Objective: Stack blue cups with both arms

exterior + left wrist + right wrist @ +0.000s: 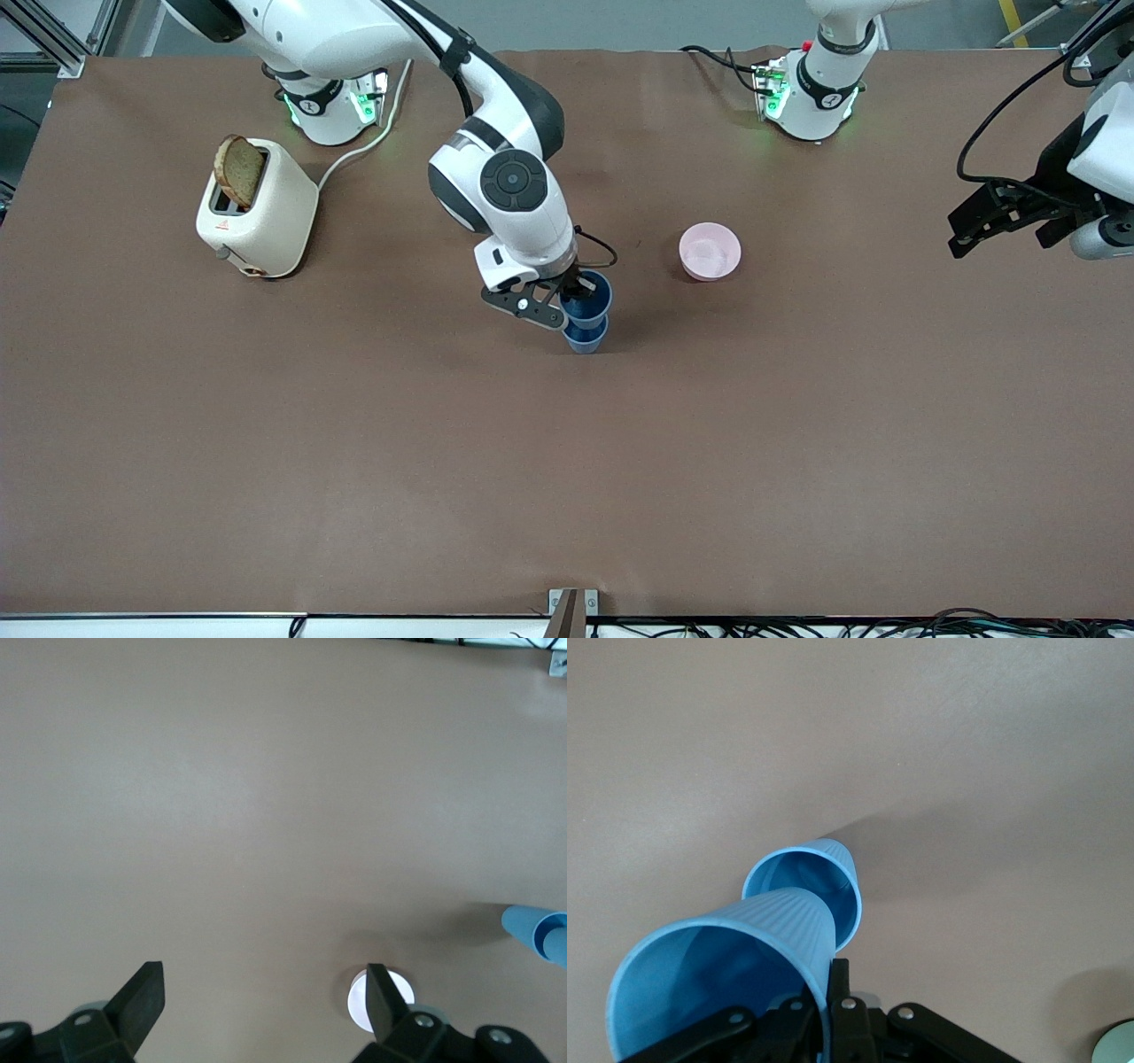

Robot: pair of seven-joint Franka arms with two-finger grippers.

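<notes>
Two blue cups are at the table's middle. My right gripper is shut on the rim of the upper blue cup, one finger inside and one outside. It holds the cup tilted over the lower blue cup, which stands on the table. In the right wrist view the held cup has its base at the mouth of the lower cup, with my right gripper at its rim. My left gripper is open and empty, up in the air over the left arm's end of the table. It also shows in the left wrist view.
A pink bowl sits beside the cups toward the left arm's end, and shows in the left wrist view. A cream toaster with a bread slice stands toward the right arm's end. Both blue cups edge the left wrist view.
</notes>
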